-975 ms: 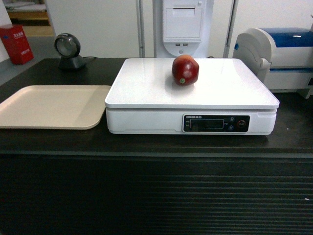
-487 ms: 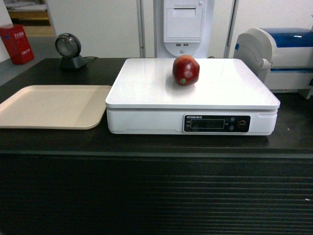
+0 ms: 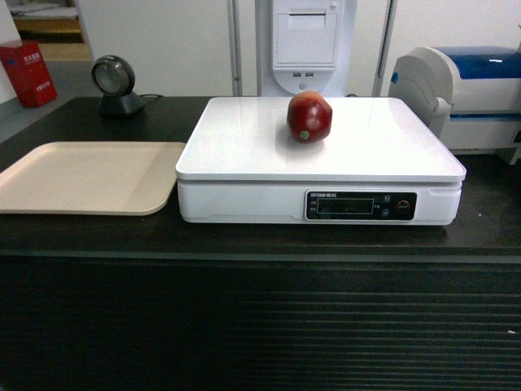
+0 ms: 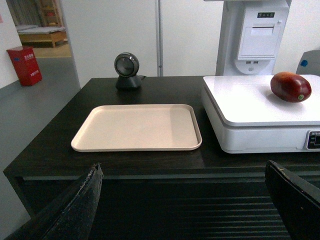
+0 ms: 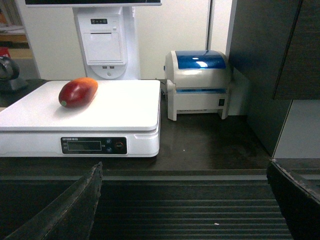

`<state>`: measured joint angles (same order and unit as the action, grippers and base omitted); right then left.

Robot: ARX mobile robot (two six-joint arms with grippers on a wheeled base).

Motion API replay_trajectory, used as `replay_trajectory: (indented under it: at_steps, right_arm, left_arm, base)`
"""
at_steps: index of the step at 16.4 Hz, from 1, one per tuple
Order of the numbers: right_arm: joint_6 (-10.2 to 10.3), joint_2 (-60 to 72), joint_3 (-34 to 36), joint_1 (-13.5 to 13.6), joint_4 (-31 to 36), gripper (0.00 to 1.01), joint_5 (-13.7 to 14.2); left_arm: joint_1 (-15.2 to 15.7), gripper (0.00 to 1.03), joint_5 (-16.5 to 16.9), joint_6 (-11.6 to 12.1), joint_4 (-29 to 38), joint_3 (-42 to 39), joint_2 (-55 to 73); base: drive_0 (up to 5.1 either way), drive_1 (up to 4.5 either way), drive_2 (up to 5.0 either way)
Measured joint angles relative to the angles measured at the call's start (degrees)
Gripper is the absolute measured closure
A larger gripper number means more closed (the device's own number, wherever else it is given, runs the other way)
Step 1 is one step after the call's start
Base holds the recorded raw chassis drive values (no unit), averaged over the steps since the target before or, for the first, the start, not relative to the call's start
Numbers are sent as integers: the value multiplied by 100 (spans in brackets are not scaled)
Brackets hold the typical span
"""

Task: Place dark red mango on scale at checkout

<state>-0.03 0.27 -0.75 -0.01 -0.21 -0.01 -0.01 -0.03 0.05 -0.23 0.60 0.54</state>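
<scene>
1. The mango (image 3: 308,116) lies on the scale (image 3: 244,147), on the rear half of the white platform, a little right of centre in the head view, with nothing touching it.
2. A small green spot shows on the side of the fruit that faces the head camera.
3. The scale stands on the counter (image 3: 89,236); its dark display panel (image 3: 360,205) faces front.
4. A beige tray (image 3: 85,175) lies just left of the scale, bare.
5. A round black scanner (image 3: 113,82) stands behind the tray; a white-and-blue printer (image 3: 468,90) sits right of the scale.
6. The left gripper (image 4: 185,210) hangs before the counter's front edge, well apart from the mango, jaws spread wide and holding nothing.
7. The right gripper (image 5: 185,210) does likewise, its fingers (image 5: 80,205) at the frame edges; only their tips show, so the grip width is probably wide.
</scene>
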Motion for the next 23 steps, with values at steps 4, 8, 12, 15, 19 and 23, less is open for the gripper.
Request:
replay_trajectory:
  at_steps: [4,8,12,15,19,23]
  right_arm:
    - [0,0,0,0,0,3,2]
    - [0,0,0,0,0,3,2]
    - [0,0,0,0,0,3,2]
    - [0,0,0,0,0,3,2]
    - [0,0,0,0,0,3,0]
    - [0,0,0,0,15,3,0]
  left_arm:
    - [0,5,0,0,2,0,0]
    - [0,5,0,0,2,0,0]
    - [0,5,0,0,2,0,0]
    - [0,5,0,0,2,0,0]
    - [0,5,0,0,2,0,0]
    - [0,5,-2,-2,17,0,0]
  base:
    - [0,0,0]
    - [0,0,0]
    - [0,0,0]
    - [0,0,0]
    - [0,0,0]
    - [0,0,0]
